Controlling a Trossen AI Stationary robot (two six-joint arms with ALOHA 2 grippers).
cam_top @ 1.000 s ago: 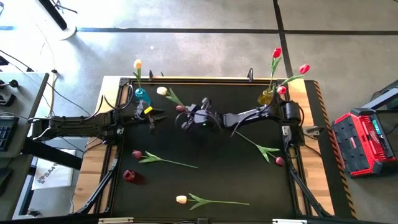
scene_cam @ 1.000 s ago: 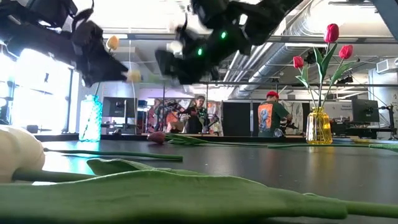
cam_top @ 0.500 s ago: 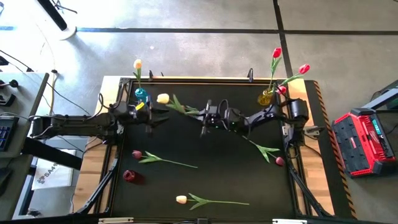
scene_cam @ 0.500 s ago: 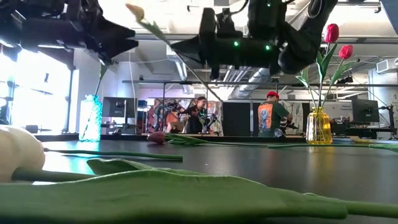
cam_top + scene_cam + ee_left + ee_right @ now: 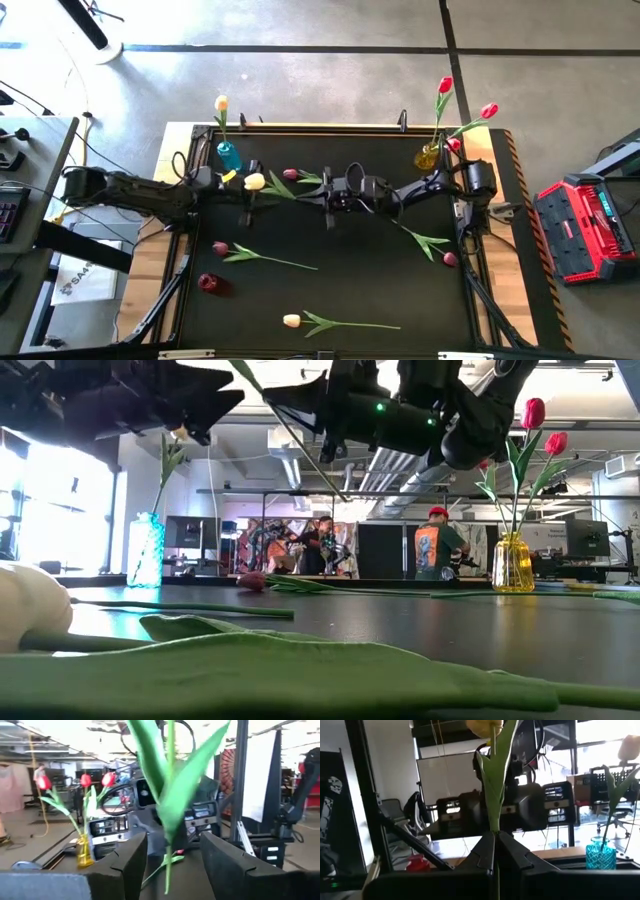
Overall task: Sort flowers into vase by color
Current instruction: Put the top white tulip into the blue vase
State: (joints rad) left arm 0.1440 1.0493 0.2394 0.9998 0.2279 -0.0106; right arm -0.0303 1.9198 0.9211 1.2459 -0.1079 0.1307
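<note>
Above the middle of the tabletop, the right gripper is clenched on the stem of a cream-yellow tulip, holding it off the surface. The left gripper faces it with its fingers spread to either side of the stem, not touching it. A blue vase with one yellow tulip stands at the far left corner, a yellow vase with red tulips at the far right. Four more tulips lie on the tabletop.
</note>
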